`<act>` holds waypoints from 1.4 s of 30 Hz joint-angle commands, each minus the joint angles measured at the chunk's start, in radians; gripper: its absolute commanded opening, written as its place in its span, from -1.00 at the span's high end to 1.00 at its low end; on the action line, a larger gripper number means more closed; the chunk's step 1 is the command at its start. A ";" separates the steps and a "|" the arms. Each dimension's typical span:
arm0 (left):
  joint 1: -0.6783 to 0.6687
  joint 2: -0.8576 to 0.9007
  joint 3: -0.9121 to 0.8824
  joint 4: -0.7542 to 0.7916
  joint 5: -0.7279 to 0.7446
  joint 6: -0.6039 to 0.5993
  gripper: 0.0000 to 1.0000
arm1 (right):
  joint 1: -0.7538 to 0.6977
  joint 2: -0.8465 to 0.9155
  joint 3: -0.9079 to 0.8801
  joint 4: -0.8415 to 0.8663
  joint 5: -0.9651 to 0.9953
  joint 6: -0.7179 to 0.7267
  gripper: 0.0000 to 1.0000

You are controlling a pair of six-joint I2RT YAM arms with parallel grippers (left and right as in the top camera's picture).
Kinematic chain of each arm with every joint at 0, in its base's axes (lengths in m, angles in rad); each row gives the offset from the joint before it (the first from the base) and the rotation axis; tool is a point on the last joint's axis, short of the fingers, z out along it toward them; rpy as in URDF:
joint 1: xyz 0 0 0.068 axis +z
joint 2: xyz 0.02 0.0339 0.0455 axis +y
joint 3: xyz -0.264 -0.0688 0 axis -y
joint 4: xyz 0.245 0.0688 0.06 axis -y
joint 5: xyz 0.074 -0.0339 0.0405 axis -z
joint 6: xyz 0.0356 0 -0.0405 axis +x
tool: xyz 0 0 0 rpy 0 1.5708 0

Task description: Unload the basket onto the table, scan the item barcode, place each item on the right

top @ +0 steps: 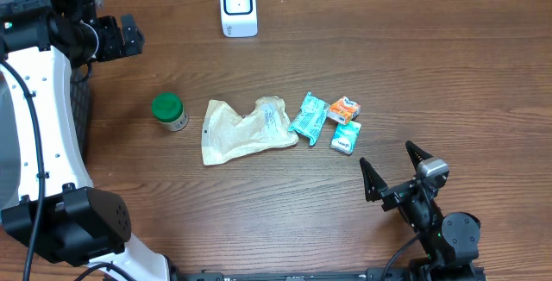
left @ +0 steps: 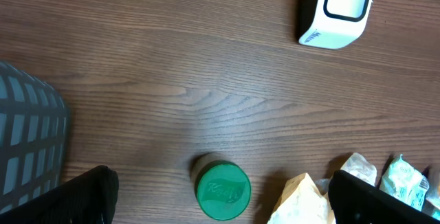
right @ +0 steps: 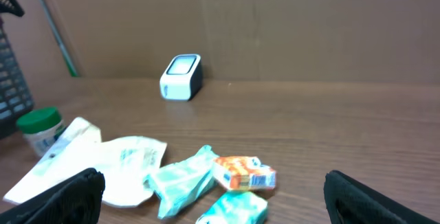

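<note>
The table (top: pixel 345 57) is a brown wood-grain surface that fills the overhead view. In the right wrist view, a plain brown wall (right: pixel 309 25) stands behind its far edge, with a thin rod (right: pixel 58 38) leaning against it at the left.

A dark mesh basket (left: pixel 27 141) sits at the left side of the table and is cut off by the frame, so you cannot see inside it.

The left tool (top: pixel 129 35) hangs above the far left of the table, released and holding nothing. The right tool (top: pixel 385 153) is near the front right, its fingers spread wide and empty.

The white scanner (top: pixel 238 7) stands upright at the far edge, well apart from the items.

The items lie in a row mid-table:
- crumpled paper pouch (top: pixel 246 130)
- teal packet (top: pixel 309 117), just beside the pouch
- green-lidded jar (top: pixel 169 112), left of the pouch
- small mint packet (top: pixel 346 136)
- orange packet (top: pixel 345 109)

The printing on every item is too small to read. The left wrist view cuts off the pouch and the teal packet.
</note>
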 commanded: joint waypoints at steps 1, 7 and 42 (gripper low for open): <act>-0.001 -0.014 0.010 -0.003 0.005 -0.010 -1.00 | -0.002 0.068 0.138 -0.036 -0.037 0.003 -1.00; -0.001 -0.014 0.010 -0.002 0.005 -0.010 -0.99 | -0.002 0.352 0.421 -0.217 -0.038 0.002 -1.00; -0.001 -0.014 0.010 -0.003 0.005 -0.010 -0.99 | -0.002 1.696 1.222 -0.940 -0.009 0.270 0.01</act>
